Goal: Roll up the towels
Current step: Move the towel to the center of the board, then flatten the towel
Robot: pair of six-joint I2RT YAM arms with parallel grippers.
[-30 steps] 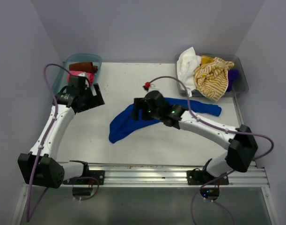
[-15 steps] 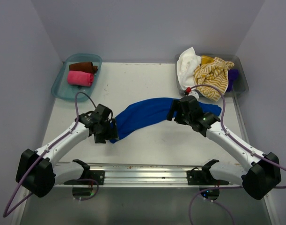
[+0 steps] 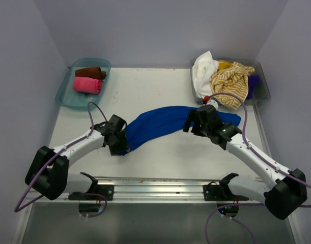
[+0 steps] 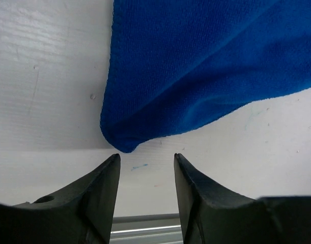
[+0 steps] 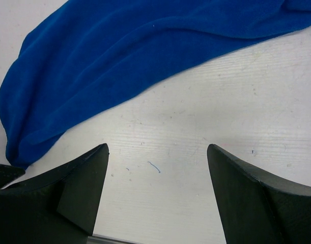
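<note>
Blue towel: the plain royal-blue cloth towel [image 3: 160,122] lay bunched in a long diagonal band across the middle of the white table [image 3: 160,162], low end to the left, high end to the right.
Risk, left corner: the towel's rounded corner [image 4: 119,142] sat just ahead of the left gripper [image 4: 146,158], not between its tips. Closing from there would likely pinch air or only a top fold, and the corner would drag or slip out.
Risk, towel body: the cloth was creased and narrow, not spread flat. A roll begun from this would probably come out lopsided or loose.
Risk, right end: the right gripper [image 5: 158,147] hung over bare table, with the towel's edge lying beyond its tips. A descent there would miss the cloth.
Left fingers: the two black fingers [image 4: 102,188] stood partly apart with a narrow gap, nothing held, and only table between them.
Right fingers: the black fingers [image 5: 79,188] were spread wide, empty, and touched no cloth.
Other towels: a brown roll [image 3: 89,72] and a pink roll [image 3: 87,85] lay in the teal tray [image 3: 63,96] at the far left. White [image 3: 202,68], yellow-striped [image 3: 229,84] and purple [image 3: 253,84] towels were heaped in the grey bin [image 3: 264,91] at the far right.
</note>
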